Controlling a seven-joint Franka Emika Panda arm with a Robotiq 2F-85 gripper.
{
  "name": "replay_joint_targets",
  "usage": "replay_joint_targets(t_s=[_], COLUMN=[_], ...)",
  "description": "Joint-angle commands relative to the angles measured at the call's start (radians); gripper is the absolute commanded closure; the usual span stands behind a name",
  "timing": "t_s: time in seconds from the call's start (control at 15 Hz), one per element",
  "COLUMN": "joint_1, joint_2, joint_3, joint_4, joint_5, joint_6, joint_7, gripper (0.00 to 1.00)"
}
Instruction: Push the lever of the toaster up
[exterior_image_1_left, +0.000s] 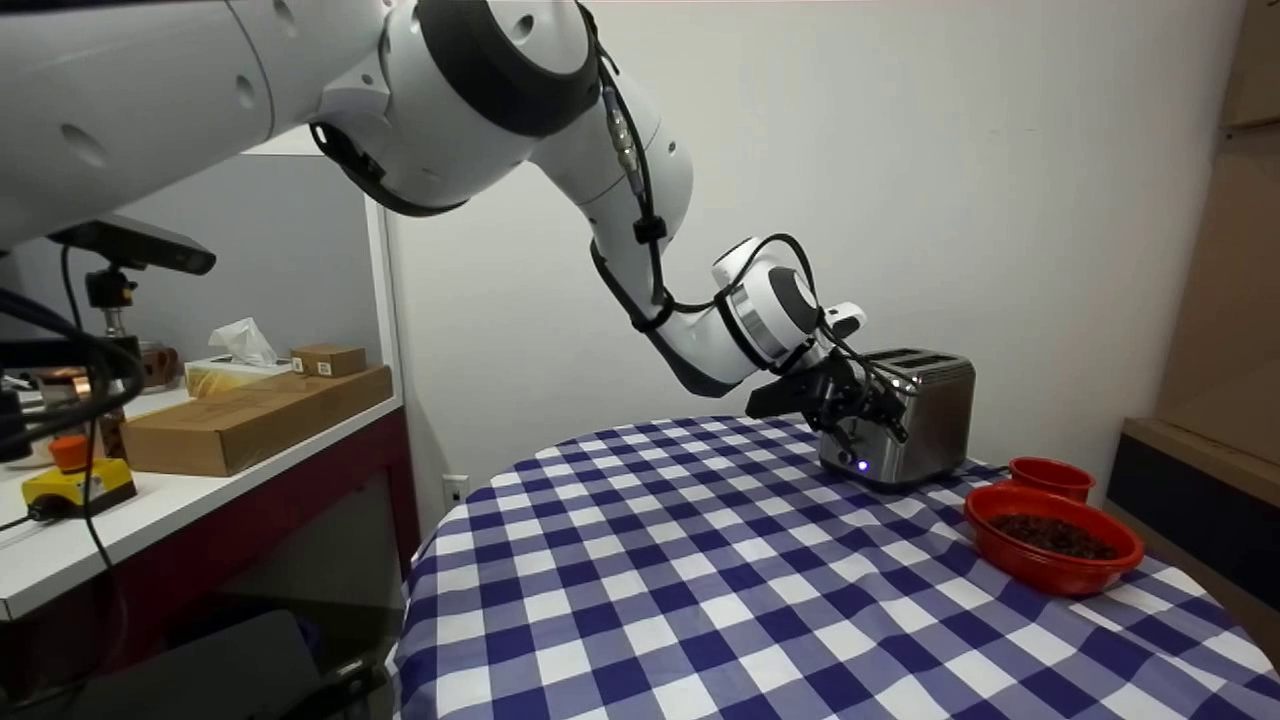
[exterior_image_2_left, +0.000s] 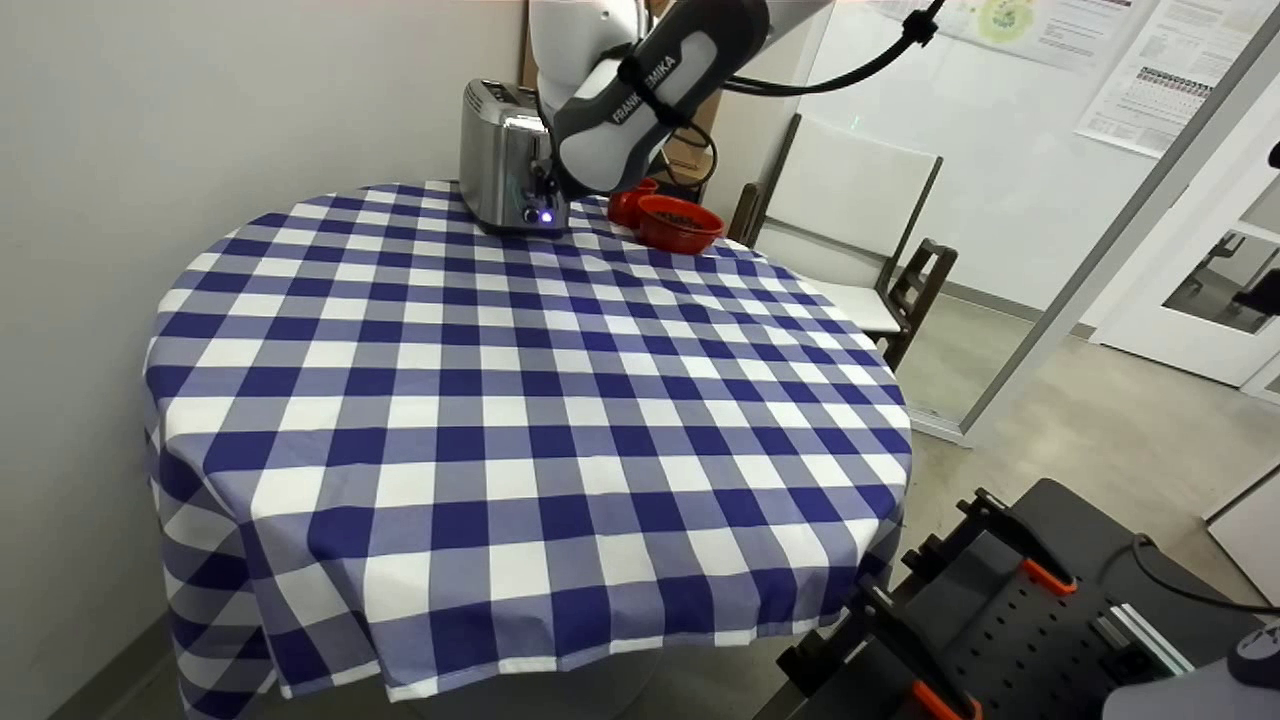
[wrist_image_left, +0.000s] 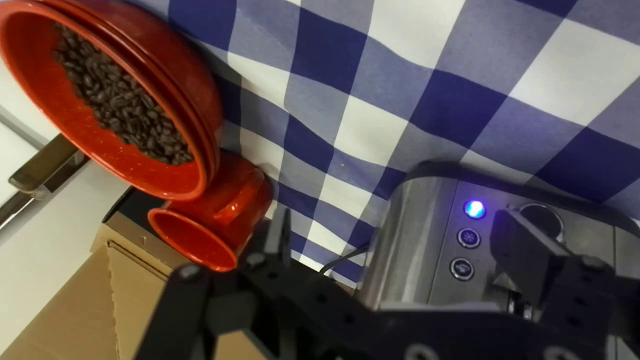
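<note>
Leftmost in an exterior view is my pincer (exterior_image_1_left: 877, 447), spread: the wrist view shows its two fingers (wrist_image_left: 522, 247) well apart, pinching nothing. One of them overlaps the toaster (exterior_image_1_left: 935, 425); whether it touches I cannot tell.

That toaster comes next to the right, upright near the far edge of the worktop (exterior_image_1_left: 600, 560) in both exterior views. I expect a stiff, fairly heavy body, too slick and broad to be worth gripping. The lever I can't pick out; it is probably behind my finger. I judge it small, hard and light to move, so I'd take no hold at all: one fingertip beneath it, then straight up, close along the front. Shove too much and the body could tip or slide, since it stands on loose checked cloth (exterior_image_2_left: 520, 430), gently rumpled in places.

Its shell is satin-bright metal with rounded corners and a slotted top. The front carries a glowing blue light (wrist_image_left: 474, 209), small ringed buttons (wrist_image_left: 468, 238) and a round dial (wrist_image_left: 545, 217).

Further right, a glossy red cup (exterior_image_1_left: 1055, 487) with a flared mouth stands just behind a wide, smooth red bowl (exterior_image_1_left: 1050, 578) of dark, coffee-like beans (exterior_image_1_left: 1048, 535).
</note>
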Motion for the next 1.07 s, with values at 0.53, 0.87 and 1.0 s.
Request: replay_joint_targets(t_s=[0.53, 0.87, 1.0], joint_1=[-0.03, -0.036, -0.041], joint_2=[0.126, 0.165, 0.182], joint_3=[-0.021, -0.025, -0.032], joint_4=[0.136, 0.184, 0.194], joint_5=[0.054, 0.071, 0.079], joint_6=[-0.03, -0.011, 0.015], joint_7=[-0.017, -0.003, 0.007], gripper=[0.0, 0.0, 0.0])
